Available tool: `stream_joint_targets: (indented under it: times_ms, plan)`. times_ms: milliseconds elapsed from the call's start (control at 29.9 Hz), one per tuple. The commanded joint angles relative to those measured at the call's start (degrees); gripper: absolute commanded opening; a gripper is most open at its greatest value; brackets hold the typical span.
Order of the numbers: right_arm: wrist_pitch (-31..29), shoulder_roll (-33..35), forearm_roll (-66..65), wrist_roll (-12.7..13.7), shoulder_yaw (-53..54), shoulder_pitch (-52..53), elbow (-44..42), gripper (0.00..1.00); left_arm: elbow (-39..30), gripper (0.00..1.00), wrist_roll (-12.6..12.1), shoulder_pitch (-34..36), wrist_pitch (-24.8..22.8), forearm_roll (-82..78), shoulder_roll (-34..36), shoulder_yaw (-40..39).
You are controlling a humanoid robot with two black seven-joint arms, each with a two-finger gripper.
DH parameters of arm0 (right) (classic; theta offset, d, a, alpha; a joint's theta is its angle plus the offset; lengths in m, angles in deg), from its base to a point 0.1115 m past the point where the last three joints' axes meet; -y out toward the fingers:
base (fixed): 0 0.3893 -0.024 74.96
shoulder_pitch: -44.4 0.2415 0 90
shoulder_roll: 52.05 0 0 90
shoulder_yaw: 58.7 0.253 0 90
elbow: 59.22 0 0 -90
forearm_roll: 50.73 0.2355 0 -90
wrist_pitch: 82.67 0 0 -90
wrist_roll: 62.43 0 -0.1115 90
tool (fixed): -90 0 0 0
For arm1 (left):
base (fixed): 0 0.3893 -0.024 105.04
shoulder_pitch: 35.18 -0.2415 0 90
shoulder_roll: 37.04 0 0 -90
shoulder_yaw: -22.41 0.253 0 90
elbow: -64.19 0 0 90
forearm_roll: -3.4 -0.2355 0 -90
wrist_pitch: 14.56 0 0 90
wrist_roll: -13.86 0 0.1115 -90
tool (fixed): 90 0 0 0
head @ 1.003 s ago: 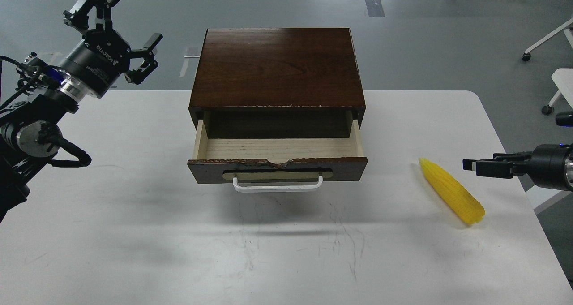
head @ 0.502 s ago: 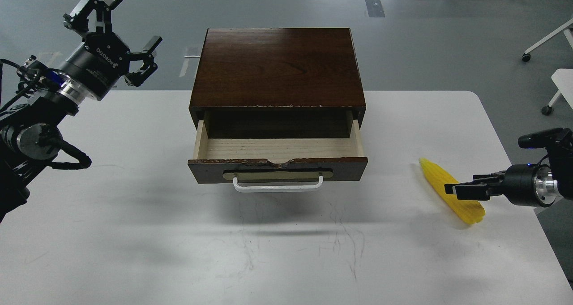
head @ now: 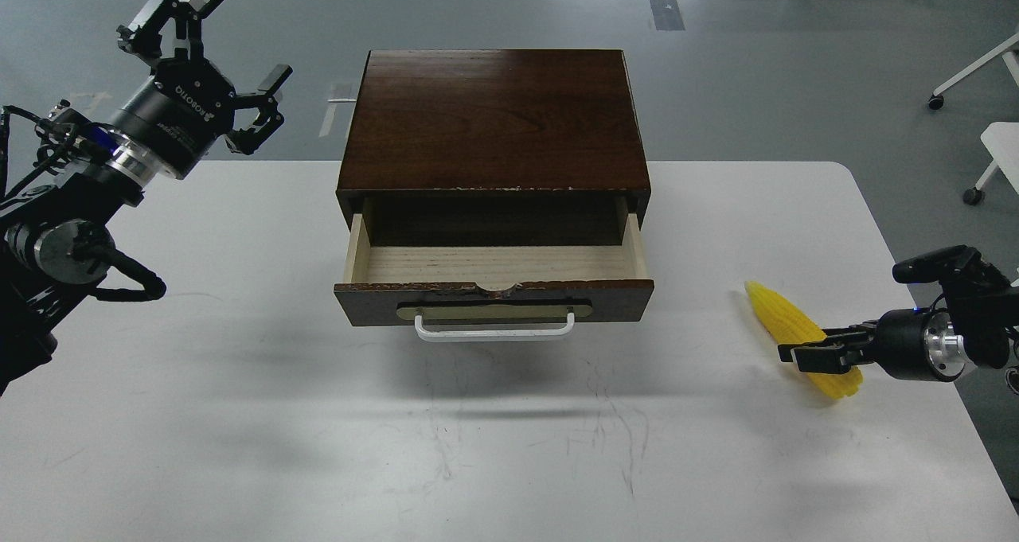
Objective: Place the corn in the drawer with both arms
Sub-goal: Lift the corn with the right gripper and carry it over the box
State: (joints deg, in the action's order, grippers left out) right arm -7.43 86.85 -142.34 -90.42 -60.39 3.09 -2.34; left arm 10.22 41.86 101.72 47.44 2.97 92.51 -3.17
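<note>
The yellow corn [head: 776,317] lies on the white table at the right, pointed end toward the far left. The drawer [head: 493,265] of the dark brown box [head: 493,120] stands pulled open, pale and empty inside, with its white handle [head: 493,332] facing me. My right gripper [head: 800,356] comes in from the right edge, low over the thick half of the corn and covering part of it. It is seen side-on and dark, so I cannot tell its fingers apart or whether it touches the corn. My left gripper [head: 215,56] is open and empty, raised left of the box.
The white table [head: 239,415] spreads in front of the drawer, with scuff marks near the middle. Its right edge runs just past the corn. Grey floor with white furniture legs [head: 971,68] lies beyond the table.
My right gripper has dropped and moved left, from beside the corn's far end to over its thick half. The corn, drawer and left gripper have barely moved.
</note>
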Motion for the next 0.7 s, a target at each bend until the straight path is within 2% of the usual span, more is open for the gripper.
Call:
stream_joint_targets:
  times_ms: [0, 33, 67, 100, 334, 669]
  plan:
    - [0.0, 0.1, -0.1, 0.0, -1.0, 0.7, 0.0, 0.22, 0.0, 0.99, 0.0, 0.0, 0.0, 0.0, 0.0, 0.0]
    - [0.0, 0.1, -0.1, 0.0, -1.3, 0.8, 0.0, 0.16, 0.0, 0.98, 0.0, 0.0, 0.0, 0.0, 0.0, 0.0]
    - [0.0, 0.1, -0.1, 0.0, -1.8, 1.0, 0.1, 0.05, 0.0, 0.98, 0.0, 0.0, 0.0, 0.0, 0.0, 0.0]
    - [0.0, 0.3, -0.1, 0.0, -2.1, 1.1, 0.1, 0.02, 0.0, 0.98, 0.0, 0.0, 0.0, 0.0, 0.0, 0.0]
    - [0.0, 0.6, 0.1, 0.0, -2.1, 4.9, 1.0, 0.01, 0.1, 0.99, 0.0, 0.0, 0.0, 0.0, 0.0, -0.1]
    - [-1.9, 2.3, 0.5, 0.0, -2.7, 23.1, 5.5, 0.01, 0.2, 0.98, 0.0, 0.0, 0.0, 0.0, 0.1, 0.0]
